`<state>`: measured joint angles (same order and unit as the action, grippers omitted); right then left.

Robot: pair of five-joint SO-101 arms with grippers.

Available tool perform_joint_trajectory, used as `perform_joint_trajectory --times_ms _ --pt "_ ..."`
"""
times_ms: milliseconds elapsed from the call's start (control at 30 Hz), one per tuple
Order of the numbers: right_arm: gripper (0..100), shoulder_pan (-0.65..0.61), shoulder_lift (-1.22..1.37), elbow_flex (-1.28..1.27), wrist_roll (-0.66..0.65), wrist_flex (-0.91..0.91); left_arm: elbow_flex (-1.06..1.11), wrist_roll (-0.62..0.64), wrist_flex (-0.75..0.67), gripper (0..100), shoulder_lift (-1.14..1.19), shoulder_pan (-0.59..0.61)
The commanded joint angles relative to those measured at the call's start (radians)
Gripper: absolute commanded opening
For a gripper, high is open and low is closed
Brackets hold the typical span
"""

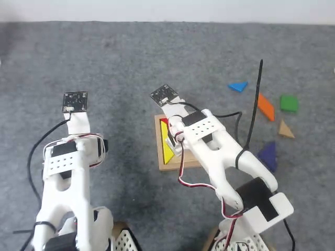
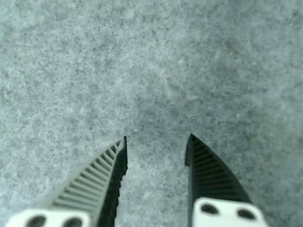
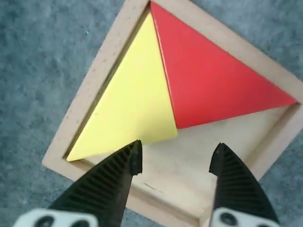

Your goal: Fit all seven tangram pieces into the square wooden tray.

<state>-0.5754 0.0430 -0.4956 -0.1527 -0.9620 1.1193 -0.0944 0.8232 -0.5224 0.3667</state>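
Hovering over square wooden tray (image 3: pixel 90 90), right hand (image 3: pixel 177 151) released, empty; yellow triangle (image 3: pixel 132 104), red triangle (image 3: pixel 208 80) seated inside. Left hand (image 2: pixel 156 142) released above tabletop (image 1: pixel 104 63). Green square (image 1: pixel 288 102), orange parallelogram (image 1: pixel 266 107) loose, well apart from tray. Risk: right fingertip snagging yellow triangle's edge, popping it out

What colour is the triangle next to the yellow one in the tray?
Red. The triangle shows best in the right wrist view.
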Motion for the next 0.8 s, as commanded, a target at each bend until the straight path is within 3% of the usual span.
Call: perform_joint_trajectory --times_ms 0,267,500,767 --pt "24.5 0.004 -0.007 0.031 0.011 0.024 -0.004 -0.006 -0.018 20 -0.026 -0.008" --pt "24.5 0.03 -0.007 0.04 0.002 -0.128 -0.004 -0.006 -0.018 20 -0.026 -0.008" --pt "24.5 0.024 0.101 0.064 0.002 0.005 -0.004 -0.006 -0.017 20 -0.026 -0.008" --pt "24.5 0.067 0.226 0.267 0.012 -0.062 -0.004 -0.006 -0.015 20 -0.026 -0.008"
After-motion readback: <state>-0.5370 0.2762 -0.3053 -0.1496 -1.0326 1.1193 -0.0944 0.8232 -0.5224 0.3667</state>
